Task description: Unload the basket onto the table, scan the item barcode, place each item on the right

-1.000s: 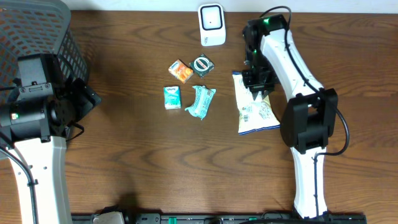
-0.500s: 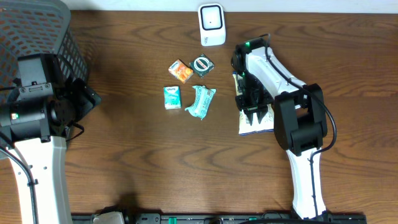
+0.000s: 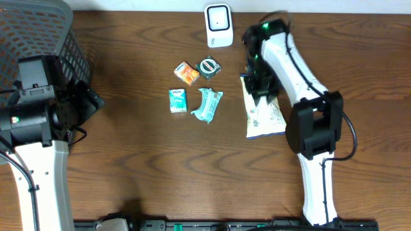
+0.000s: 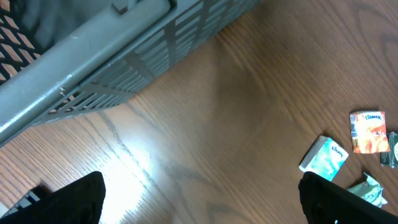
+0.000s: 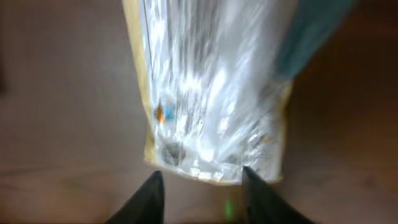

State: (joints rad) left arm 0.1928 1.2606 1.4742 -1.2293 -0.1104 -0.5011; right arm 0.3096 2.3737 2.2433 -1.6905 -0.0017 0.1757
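Note:
The item, a white and yellow snack bag [image 3: 264,119], lies flat on the table right of centre, printed side up. The white barcode scanner [image 3: 218,25] stands at the far edge, left of the bag. My right gripper [image 3: 259,90] hovers over the bag's far end. In the right wrist view the bag [image 5: 211,93] fills the middle of the frame, glossy and blurred. My right gripper [image 5: 200,185] is open above the bag. My left gripper [image 4: 205,211] is wide open over bare wood beside the basket.
A grey mesh basket [image 3: 38,32] stands at the far left corner. Small items lie in the middle: an orange packet [image 3: 186,72], a dark square packet with a round label [image 3: 209,67], a teal tissue pack [image 3: 178,101] and a teal wrapper [image 3: 207,104].
The right arm swung toward the near end of the bag, then back to its far end. Its jaws have spread wider. The left arm has not moved.

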